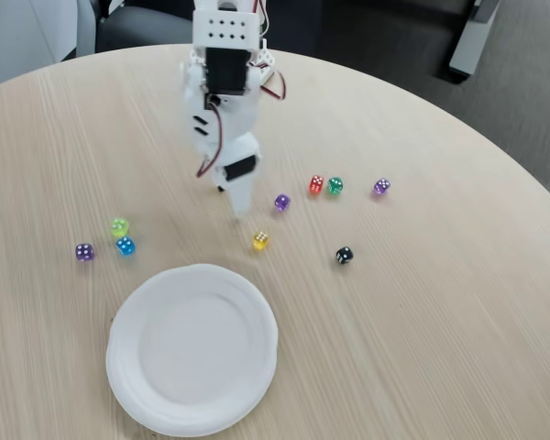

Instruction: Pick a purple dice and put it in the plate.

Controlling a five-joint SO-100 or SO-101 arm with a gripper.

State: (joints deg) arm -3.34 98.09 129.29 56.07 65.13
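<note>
White and round, the plate (192,348) has a raised bumpy rim and sits near the bottom of the fixed view on a pale wooden table (440,312) with thin lines in it. Nothing is on the plate. The white plastic arm (222,101) reaches down from the top, and its gripper (239,207) points at the table. Whether the gripper is open or closed cannot be told from here, and no die shows in it. Nine small see-through cubes with dots lie around. The purple dice (281,203) sits just right of the gripper tip. Two more purple ones sit farther off, one at the left (84,251) and one at the right (381,187). One each of green-yellow (119,227), blue (126,246), yellow (260,240), red (316,184), green (335,186) and black (345,256) make up the others.
</note>
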